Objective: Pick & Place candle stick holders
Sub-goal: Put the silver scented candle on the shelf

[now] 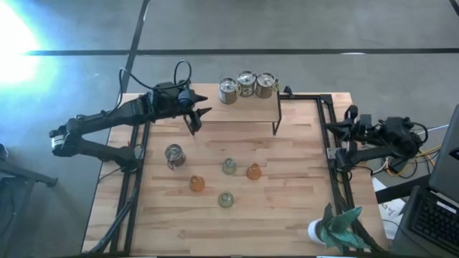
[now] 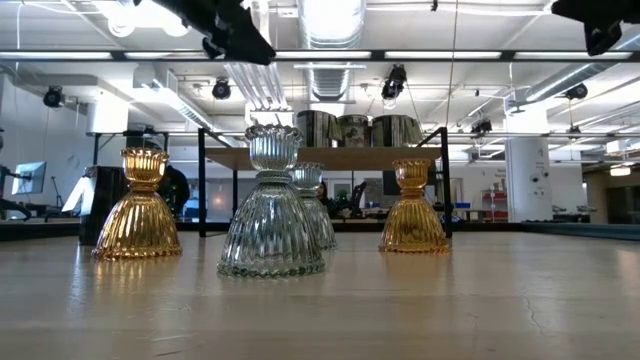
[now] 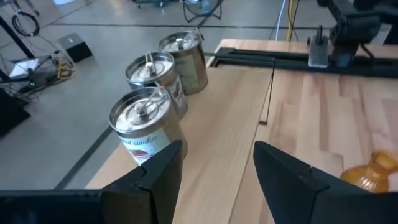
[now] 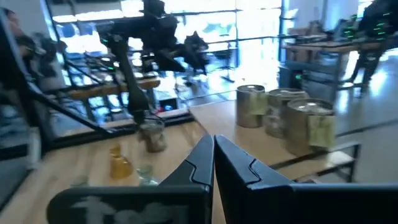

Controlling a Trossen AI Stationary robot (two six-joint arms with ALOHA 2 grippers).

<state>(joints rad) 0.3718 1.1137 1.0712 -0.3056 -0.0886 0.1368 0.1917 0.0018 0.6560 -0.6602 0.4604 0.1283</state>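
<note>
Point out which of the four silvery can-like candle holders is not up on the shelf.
The silvery mottled can-like holder standing alone on the wooden tabletop, near the left arm's base. The other three silvery cans stand in a row on the raised wooden shelf.

Open-plan robotics lab: exposed ceiling ducts [image 2: 330,75], strip lights, monitors, other workbenches behind the table [image 2: 400,300]

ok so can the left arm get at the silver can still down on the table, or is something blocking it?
Probably yes. The left claw hangs open and empty near the shelf, and the silver can stands alone on the table just in front of it. The glass holders sit off to the side, clear of the path.
</note>
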